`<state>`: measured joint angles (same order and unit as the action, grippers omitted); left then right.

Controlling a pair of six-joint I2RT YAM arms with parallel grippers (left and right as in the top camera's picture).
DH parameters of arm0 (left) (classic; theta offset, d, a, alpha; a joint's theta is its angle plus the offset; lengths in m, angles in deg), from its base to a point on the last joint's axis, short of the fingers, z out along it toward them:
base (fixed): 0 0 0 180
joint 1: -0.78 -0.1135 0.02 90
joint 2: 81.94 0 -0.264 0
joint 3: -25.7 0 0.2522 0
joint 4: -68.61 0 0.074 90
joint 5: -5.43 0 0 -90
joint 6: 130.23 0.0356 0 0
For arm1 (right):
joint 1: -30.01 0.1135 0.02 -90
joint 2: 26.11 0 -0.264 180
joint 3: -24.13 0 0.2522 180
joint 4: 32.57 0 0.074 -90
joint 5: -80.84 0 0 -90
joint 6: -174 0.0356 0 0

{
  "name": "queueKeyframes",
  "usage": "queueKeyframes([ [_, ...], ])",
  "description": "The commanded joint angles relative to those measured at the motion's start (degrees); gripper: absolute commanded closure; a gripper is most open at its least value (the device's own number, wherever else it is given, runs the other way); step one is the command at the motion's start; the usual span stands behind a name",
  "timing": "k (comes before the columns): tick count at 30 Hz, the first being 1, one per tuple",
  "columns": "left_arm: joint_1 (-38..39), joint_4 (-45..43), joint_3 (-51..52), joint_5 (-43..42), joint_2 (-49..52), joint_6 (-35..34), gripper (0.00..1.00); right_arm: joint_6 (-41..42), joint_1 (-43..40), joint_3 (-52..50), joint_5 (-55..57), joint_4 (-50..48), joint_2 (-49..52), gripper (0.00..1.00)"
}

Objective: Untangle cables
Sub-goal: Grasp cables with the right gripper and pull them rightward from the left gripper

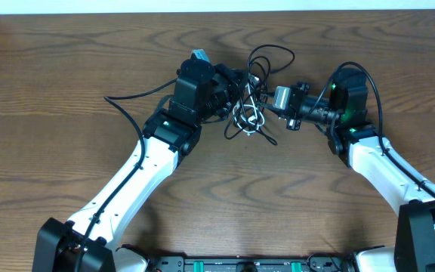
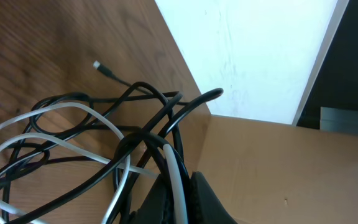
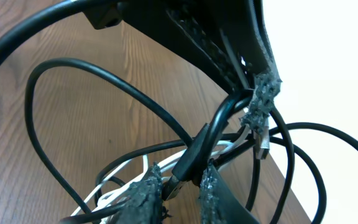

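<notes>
Tangled cables (image 1: pixel 249 106) block centre, left arm (image 1: pixel 136 170), right arm (image 1: pixel 376 162) flanking, table (image 1: pixel 51 60) open beyond

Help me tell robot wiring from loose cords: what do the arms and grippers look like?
Both arms, left arm and right arm, have white shells, black joints, a small green light and a thick black wire along them. The left gripper and right gripper are black; the right's pads look rough and frayed.

The cables (image 1: pixel 251 106) are basically one knotted clump held up between the grippers, toward the far edge. They're mostly thin and black, looping over each other, with a white cord (image 2: pixel 73 108) threaded through. One small plug end (image 2: pixel 98 65) trails out in the air above the wood.
</notes>
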<state>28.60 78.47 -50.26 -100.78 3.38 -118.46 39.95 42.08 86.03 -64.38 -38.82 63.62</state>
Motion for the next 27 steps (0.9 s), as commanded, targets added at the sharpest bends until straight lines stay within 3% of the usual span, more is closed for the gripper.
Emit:
queueKeyframes([
  [1, 0.31, 0.7, -1.27, -0.94, 0.26, 0.94, 0.92, -0.35, 0.35, 0.55, -1.86, -0.94, -1.01, 0.91],
  [6, 1.03, 2.27, -1.25, -0.13, 0.35, 1.46, 0.92, 4.11, 0.35, 0.55, -0.83, -2.62, -1.01, 0.97],
  [17, 5.49, 2.38, -1.25, 7.34, 0.42, 4.09, 0.92, 12.0, 0.35, 0.55, -0.2, -3.78, -1.01, 0.99],
  [27, 6.47, 5.14, -1.25, 8.31, 0.42, 4.07, 0.92, 32.63, 0.22, 0.55, 12.35, -8.59, -1.01, 0.99],
])
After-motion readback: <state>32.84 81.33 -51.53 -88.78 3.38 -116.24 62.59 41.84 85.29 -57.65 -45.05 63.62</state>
